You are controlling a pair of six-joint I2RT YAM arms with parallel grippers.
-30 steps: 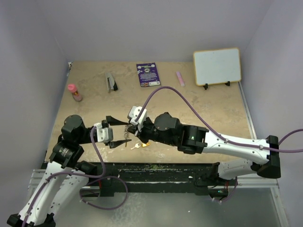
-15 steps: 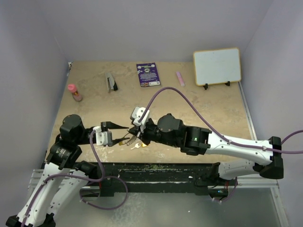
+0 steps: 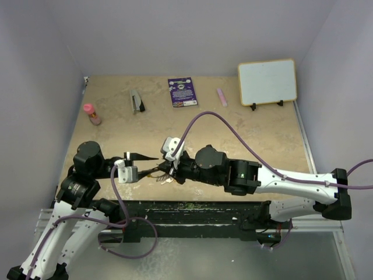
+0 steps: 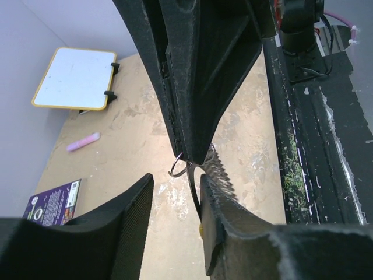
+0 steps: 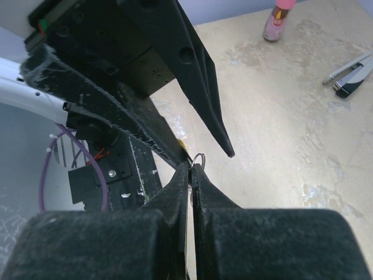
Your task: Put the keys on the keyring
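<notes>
a second ago my left pincer (image 3: 152, 165) stood wide apart. now its two fingers have come in to about half of that, and my right pincer (image 3: 167, 169) has slid a little toward the near edge of the table (image 3: 250, 134), where the two tips nearly meet.

my right pincer is pressed fully together, and the keyring (image 4: 176, 167) pokes out at its very tip as a small loop, so i judge that i pinch the ring there. the keyring's coiled chain hangs from that same place. it lies against the inner side of one left finger, with a bit of a key's yellow head lower down, on the table. a gap remains between the left fingers, and i cannot say for sure that they hold the chain.

for the task this means, i think, that the left side is now taking hold of the keyring so that the keys can be worked onto it. the threading itself is not done.

my left arm reaches to the right from its base, with its fingers lying one over the other. my right arm is stretched long to the left, high over the table.
</notes>
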